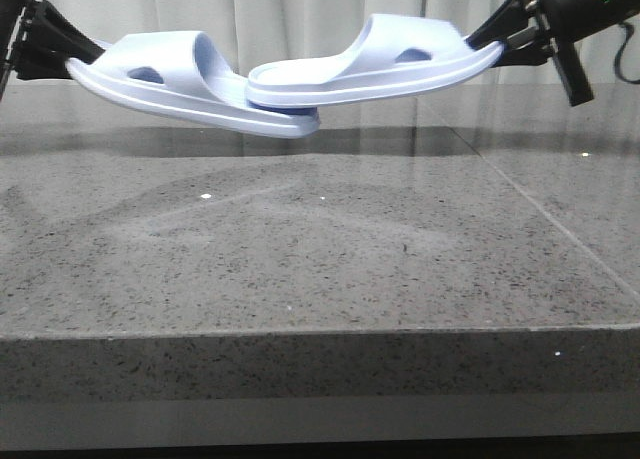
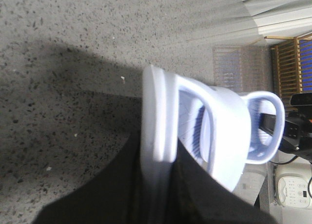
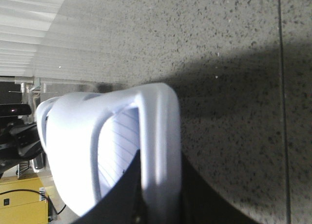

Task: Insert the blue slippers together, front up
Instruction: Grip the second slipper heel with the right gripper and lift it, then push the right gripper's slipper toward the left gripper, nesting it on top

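Observation:
Both blue slippers hang in the air above the table. In the front view my left gripper point(image 1: 72, 59) is shut on the toe of the left slipper point(image 1: 170, 79), whose heel slopes down toward the middle. My right gripper point(image 1: 492, 41) is shut on the toe of the right slipper point(image 1: 380, 64). The right slipper's heel lies over the left slipper's heel, and both straps face up. In the left wrist view my gripper point(image 2: 158, 158) clamps the sole edge of its slipper point(image 2: 158, 112). In the right wrist view my gripper point(image 3: 161, 177) clamps its slipper point(image 3: 161, 126) the same way.
The grey speckled stone table point(image 1: 320, 249) lies well below the slippers, with a seam point(image 1: 545, 224) on its right and its front edge near the camera. White curtains hang behind. A white appliance point(image 2: 292, 190) and a yellow box point(image 3: 19, 204) stand off the table.

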### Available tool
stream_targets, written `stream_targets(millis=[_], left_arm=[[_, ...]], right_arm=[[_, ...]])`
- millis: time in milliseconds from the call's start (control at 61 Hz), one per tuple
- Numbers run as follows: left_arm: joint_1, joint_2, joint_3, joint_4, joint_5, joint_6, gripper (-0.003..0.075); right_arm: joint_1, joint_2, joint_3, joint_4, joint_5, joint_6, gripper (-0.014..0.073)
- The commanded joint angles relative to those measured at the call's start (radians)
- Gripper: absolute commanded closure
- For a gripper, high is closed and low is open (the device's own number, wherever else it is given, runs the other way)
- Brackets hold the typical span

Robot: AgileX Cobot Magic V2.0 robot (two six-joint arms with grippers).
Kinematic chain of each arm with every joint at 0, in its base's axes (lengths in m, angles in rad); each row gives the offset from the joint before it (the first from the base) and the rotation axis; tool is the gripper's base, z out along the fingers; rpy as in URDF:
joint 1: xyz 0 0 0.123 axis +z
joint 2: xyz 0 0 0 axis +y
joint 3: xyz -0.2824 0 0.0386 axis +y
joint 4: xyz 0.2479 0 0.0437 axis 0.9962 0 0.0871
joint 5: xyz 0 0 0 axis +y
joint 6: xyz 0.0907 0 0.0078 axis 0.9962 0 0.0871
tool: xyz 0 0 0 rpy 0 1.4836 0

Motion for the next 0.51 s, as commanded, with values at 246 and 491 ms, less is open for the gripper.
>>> stream_targets(millis=[246,491], left_arm=[[-0.032,-0.065,-0.023,-0.151,0.069,-0.031,0.0741],[-0.072,-0.065,-0.023,-0.159,0.069,-0.031,0.0741]], right_arm=[[0.091,0.009,-0.030,0.129,-0.028,-0.015,0.0711],[0.140,0.026,-0.030,0.178,-0.033,-0.015,0.0711]])
